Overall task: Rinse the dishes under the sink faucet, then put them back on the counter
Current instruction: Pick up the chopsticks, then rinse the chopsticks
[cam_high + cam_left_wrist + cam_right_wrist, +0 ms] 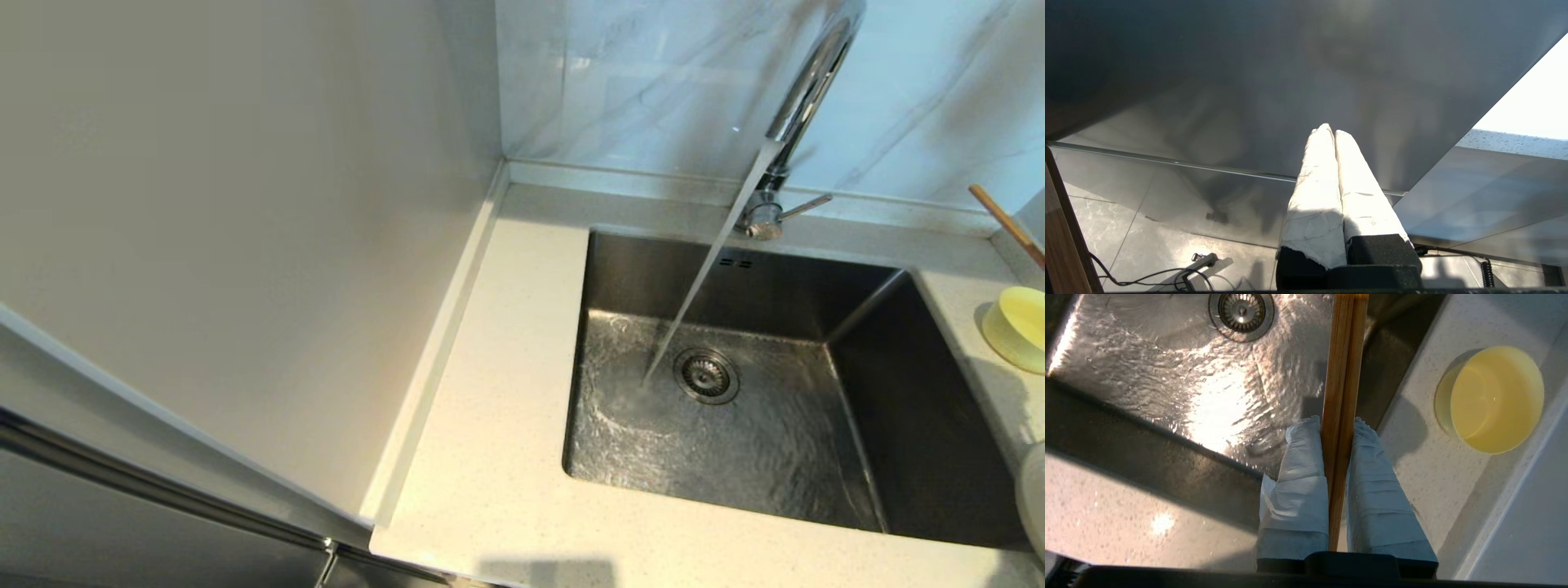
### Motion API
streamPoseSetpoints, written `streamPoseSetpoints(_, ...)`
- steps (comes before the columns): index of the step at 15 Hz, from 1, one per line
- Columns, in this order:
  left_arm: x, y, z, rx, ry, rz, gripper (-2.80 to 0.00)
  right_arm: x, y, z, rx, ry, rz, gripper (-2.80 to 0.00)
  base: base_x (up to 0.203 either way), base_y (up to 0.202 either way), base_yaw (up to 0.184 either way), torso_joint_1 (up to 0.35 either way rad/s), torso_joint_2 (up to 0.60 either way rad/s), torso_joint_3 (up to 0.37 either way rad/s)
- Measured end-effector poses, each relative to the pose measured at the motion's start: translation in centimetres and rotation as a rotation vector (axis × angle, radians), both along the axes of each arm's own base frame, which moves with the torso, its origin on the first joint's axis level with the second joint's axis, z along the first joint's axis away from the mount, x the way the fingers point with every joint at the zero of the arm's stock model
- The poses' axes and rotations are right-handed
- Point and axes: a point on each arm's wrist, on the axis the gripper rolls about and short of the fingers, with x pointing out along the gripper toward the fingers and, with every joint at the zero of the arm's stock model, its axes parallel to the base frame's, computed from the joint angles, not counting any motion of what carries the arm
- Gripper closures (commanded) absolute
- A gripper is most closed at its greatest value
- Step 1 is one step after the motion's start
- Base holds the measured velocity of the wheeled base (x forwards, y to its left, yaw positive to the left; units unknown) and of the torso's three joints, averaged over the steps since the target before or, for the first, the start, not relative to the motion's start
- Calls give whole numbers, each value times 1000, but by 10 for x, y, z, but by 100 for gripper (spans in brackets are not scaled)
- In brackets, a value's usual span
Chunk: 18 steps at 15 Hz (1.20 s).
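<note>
Right gripper [1338, 428]: we see it clamped on wooden chopsticks [1343, 375], poised over the sink [735, 425] edge | left gripper [1329, 132]: fingers pressed together, parked low beside a cabinet | faucet [804, 98]: running | yellow bowl [1020, 327]: on bench [490, 457], right of sink.

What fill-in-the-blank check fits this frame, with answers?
1. Water from the faucet lands in the sink beside the ____.
2. The right gripper is shut on ____ chopsticks.
3. The yellow bowl sits on the ____.
4. The left gripper is shut and holds ____.

Answers: drain; wooden; counter; nothing
</note>
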Motion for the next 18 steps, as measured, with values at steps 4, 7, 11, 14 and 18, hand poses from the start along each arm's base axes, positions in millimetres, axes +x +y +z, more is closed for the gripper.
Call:
streamPoseSetpoints(4,0,0,0,0,0,0,0,-21,26,-12,-24,27,52,0,0,0,0,0,0,0)
streamPoseSetpoints(7,0,0,0,0,0,0,0,-29,45,-25,-26,31,147,0,0,0,0,0,0,0)
streamPoseSetpoints(11,0,0,0,0,0,0,0,-23,72,-41,-50,-38,318,0,0,0,0,0,0,0)
streamPoseSetpoints(14,0,0,0,0,0,0,0,-13,93,-54,-90,-100,433,0,0,0,0,0,0,0)
streamPoseSetpoints(18,0,0,0,0,0,0,0,2,102,-69,-202,-93,539,0,0,0,0,0,0,0)
